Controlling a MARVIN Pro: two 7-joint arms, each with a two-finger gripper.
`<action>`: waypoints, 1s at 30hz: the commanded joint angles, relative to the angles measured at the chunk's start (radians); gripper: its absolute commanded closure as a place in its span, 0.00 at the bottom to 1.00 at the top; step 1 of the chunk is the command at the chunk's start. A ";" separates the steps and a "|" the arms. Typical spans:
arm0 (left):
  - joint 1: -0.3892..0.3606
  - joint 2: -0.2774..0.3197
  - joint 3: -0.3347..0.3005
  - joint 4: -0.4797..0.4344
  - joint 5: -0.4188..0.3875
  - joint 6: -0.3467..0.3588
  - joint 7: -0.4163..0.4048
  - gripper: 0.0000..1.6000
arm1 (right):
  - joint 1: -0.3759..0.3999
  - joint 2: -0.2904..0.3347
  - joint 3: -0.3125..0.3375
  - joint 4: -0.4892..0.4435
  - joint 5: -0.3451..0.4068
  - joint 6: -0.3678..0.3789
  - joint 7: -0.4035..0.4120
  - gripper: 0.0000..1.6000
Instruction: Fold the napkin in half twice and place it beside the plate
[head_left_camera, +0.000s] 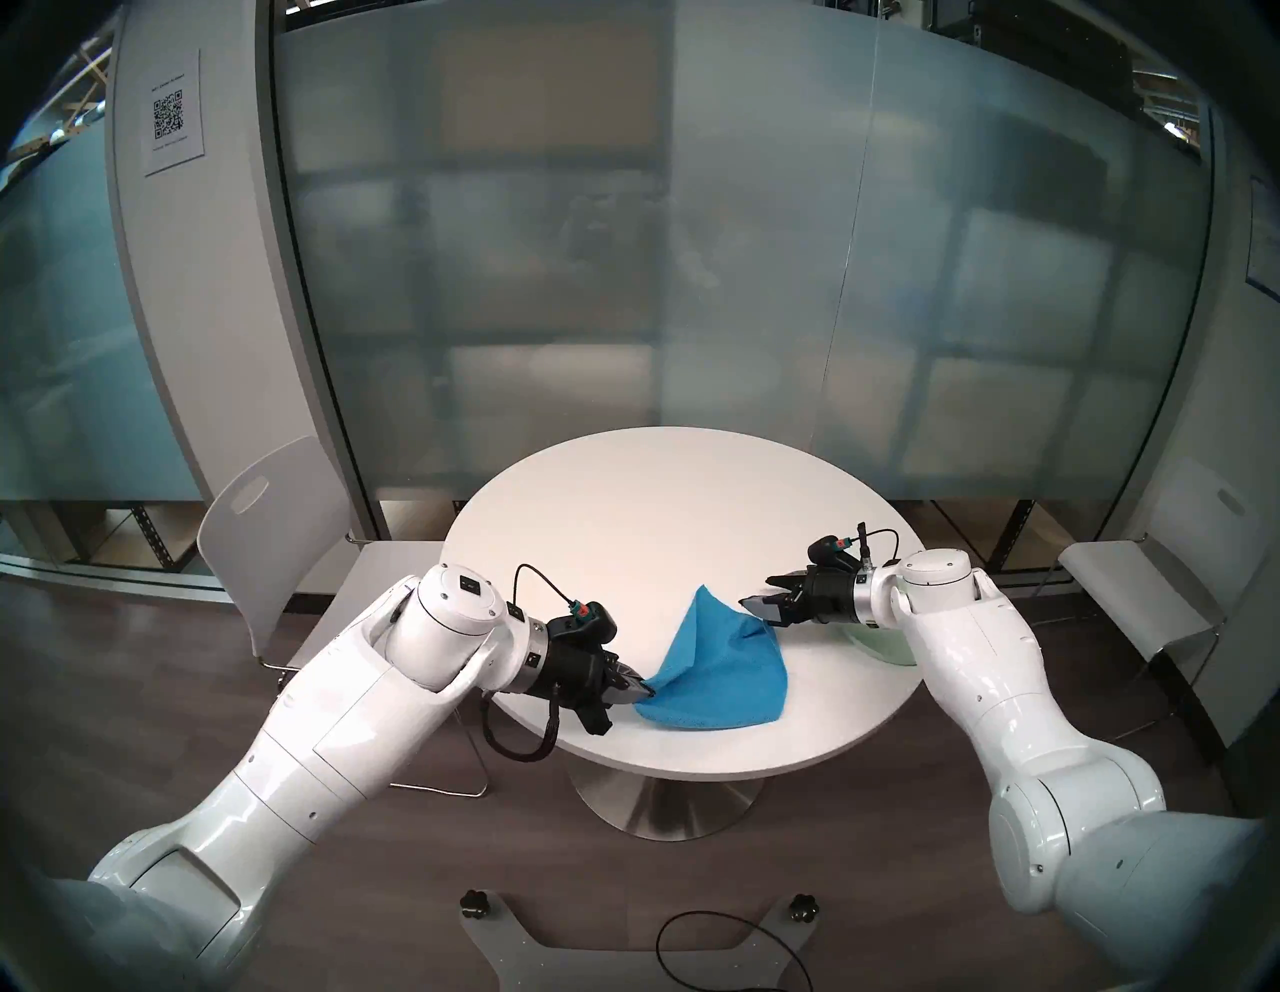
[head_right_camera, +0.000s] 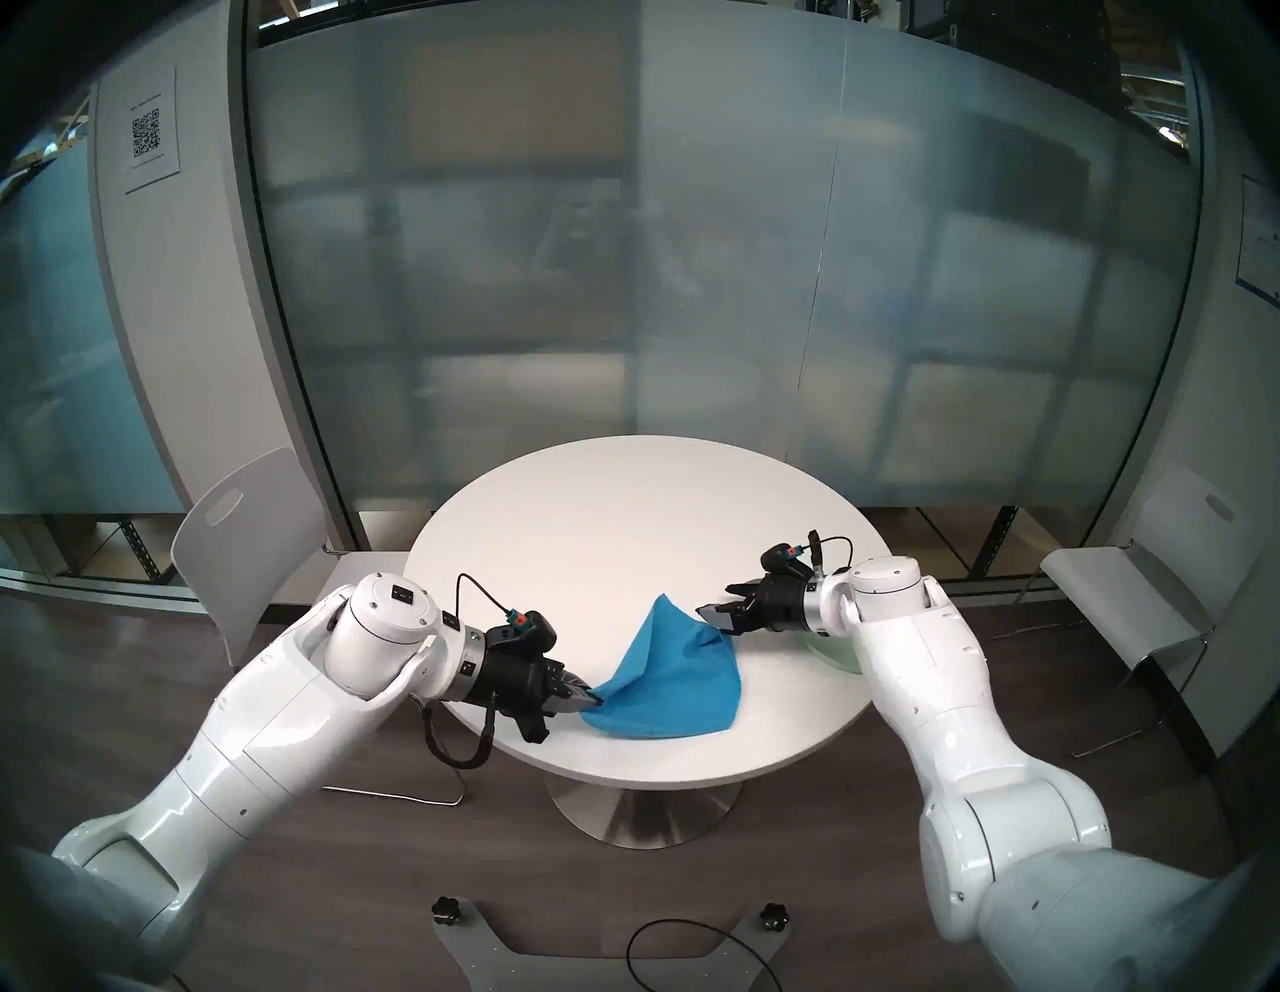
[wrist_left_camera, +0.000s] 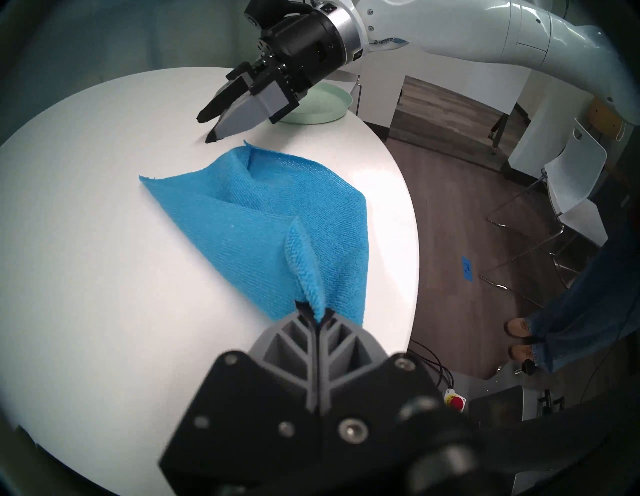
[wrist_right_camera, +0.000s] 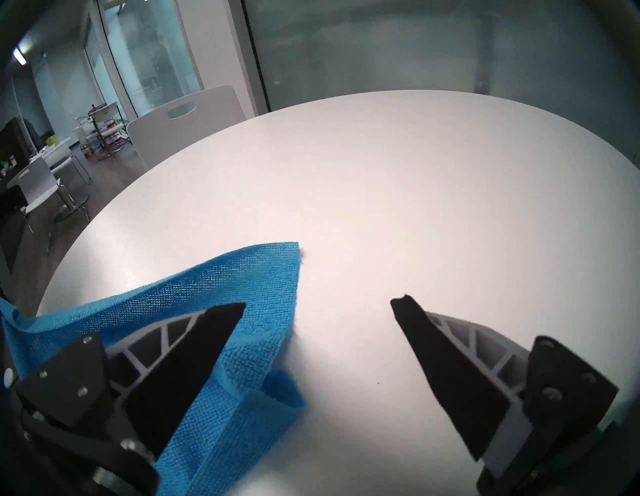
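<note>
- Left gripper (wrist_left_camera: 313, 313) is pressed together on a napkin (wrist_left_camera: 263, 221) corner, the blue cloth spreading away from its tips across the table (head_left_camera: 623, 499), one fold peaked up.
- Right gripper (wrist_right_camera: 318, 304), fingers spread and empty, hovers just past the napkin's far corner.
- Plate (wrist_left_camera: 322, 107) sits behind the right gripper, under its wrist.
</note>
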 joint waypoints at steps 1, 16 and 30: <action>0.002 -0.007 -0.009 -0.029 -0.004 0.006 0.013 1.00 | 0.120 -0.040 -0.039 0.053 -0.025 -0.059 0.009 0.00; 0.011 -0.003 -0.016 -0.042 -0.006 0.021 0.042 1.00 | 0.235 -0.101 -0.098 0.263 -0.101 -0.183 -0.019 0.00; 0.007 0.000 -0.012 -0.051 -0.004 0.026 0.055 1.00 | 0.304 -0.136 -0.143 0.447 -0.159 -0.308 -0.012 0.00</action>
